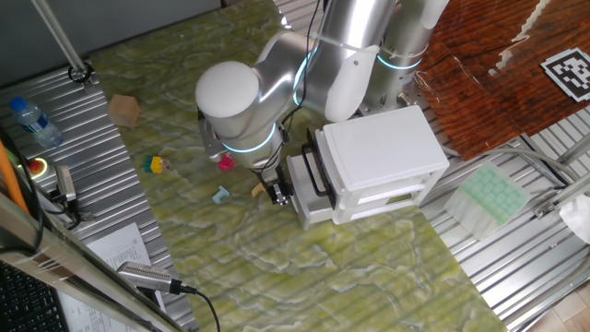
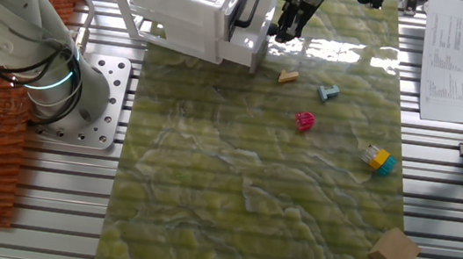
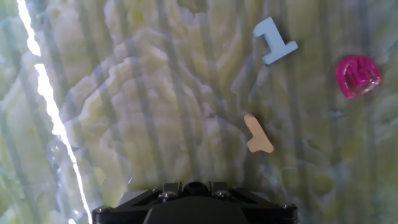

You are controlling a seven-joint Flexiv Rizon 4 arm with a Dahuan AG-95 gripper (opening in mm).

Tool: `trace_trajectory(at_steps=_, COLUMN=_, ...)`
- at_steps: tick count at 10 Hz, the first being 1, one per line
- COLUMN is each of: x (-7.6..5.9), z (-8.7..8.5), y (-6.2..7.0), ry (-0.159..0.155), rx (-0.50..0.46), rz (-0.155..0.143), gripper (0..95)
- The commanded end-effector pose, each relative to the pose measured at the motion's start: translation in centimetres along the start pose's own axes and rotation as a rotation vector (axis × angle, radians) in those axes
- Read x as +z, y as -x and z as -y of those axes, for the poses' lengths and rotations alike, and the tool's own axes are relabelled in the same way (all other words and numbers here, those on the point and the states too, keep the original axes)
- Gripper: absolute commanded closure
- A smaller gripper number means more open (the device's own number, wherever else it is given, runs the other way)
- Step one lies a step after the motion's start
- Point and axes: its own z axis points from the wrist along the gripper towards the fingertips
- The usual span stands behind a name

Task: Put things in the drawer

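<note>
Green marbled matting carries the loose pieces, the tan piece (image 3: 257, 135) lying nearest the white drawer (image 1: 309, 180), so the gripper (image 2: 286, 23), its fingers slightly open, should descend squarely over it before closing.

A green marbled mat (image 3: 155, 124) is seen filling the hand view. The black base of the gripper is seen at the bottom edge; the two fingertips are shown close together. A tan piece (image 3: 257, 135) lies just ahead and to the right. Farther ahead lies a light blue piece (image 3: 273, 41), and far right, a pink piece (image 3: 357, 76).
</note>
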Motion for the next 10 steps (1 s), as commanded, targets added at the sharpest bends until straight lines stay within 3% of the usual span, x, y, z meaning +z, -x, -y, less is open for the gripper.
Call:
trace_trajectory(at_steps=1, x=0.08, z=0.05, y=0.02, ry=0.011, rx=0.005, rz=-0.02, gripper=95.0)
trace_trajectory(at_steps=4, x=0.45, z=0.2, y=-0.06, ry=0.01, rx=0.001, rz=-0.057, gripper=95.0)
trace_trajectory(at_steps=8, x=0.47, z=0.23, y=-0.04, ry=-0.008, rx=-0.01, rz=-0.036, gripper=95.0)
trace_trajectory(at_steps=10, x=0.45, z=0.21, y=-0.01, ry=-0.001, rx=-0.029, rz=-0.007, gripper=57.0)
